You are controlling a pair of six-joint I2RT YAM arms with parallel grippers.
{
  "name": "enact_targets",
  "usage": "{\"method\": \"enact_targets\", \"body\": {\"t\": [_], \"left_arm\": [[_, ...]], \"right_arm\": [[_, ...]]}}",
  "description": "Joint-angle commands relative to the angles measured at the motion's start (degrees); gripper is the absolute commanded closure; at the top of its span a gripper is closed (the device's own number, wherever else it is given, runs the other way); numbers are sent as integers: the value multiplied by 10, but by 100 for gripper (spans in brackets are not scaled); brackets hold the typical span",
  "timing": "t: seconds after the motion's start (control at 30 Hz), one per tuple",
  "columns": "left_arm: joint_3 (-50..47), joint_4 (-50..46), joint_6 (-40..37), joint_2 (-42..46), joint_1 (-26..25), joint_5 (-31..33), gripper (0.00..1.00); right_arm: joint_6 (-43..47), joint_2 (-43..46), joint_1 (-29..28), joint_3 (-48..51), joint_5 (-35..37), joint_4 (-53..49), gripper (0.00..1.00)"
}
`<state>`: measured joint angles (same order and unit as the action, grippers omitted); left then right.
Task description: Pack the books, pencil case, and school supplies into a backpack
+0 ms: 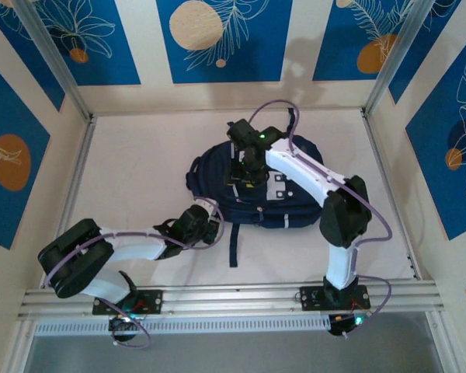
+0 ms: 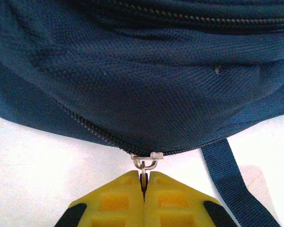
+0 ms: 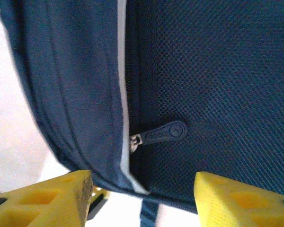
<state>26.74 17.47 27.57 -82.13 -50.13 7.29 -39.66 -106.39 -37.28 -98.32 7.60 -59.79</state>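
Items by count: one backpack on one table; two robot arms — one left arm, one right arm. Two zip pulls seen close up — one metal zip pull, one dark rubber zip pull. Two loose straps.

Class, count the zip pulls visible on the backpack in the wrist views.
2. A metal pull at the backpack's edge, pinched in the shut left hand; a dark flat pull ahead of the open right hand. Others may be hidden.
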Motion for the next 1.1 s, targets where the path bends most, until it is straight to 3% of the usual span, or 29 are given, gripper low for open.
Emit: {"method": "enact_targets", "body": {"t": [0.0, 0.13, 0.2, 0.27, 0.4, 0.7, 1.07], "left_arm": [[14, -38, 6, 15, 1, -46, 100], [25, -60, 11, 20, -10, -53, 100], [28, -67, 12, 21, -17, -59, 100], [33, -78, 12, 22, -24, -63, 100], [51, -105, 18, 21, -45, -69, 100], [106, -156, 13, 16, -91, -70, 100], [130, -203, 11, 11, -107, -82, 100]], "right_arm": [[-82, 110, 21, 38, 7, -14, 42], [-218, 237, 63, 178, 6, -16, 62], [-275, 310, 91, 272, -31, 17, 64], [-322, 375, 117, 361, -75, 71, 61], [-387, 448, 139, 488, -117, 161, 41], [-481, 488, 191, 643, -89, 263, 39], [-449, 412, 256, 681, -71, 387, 56]]}}
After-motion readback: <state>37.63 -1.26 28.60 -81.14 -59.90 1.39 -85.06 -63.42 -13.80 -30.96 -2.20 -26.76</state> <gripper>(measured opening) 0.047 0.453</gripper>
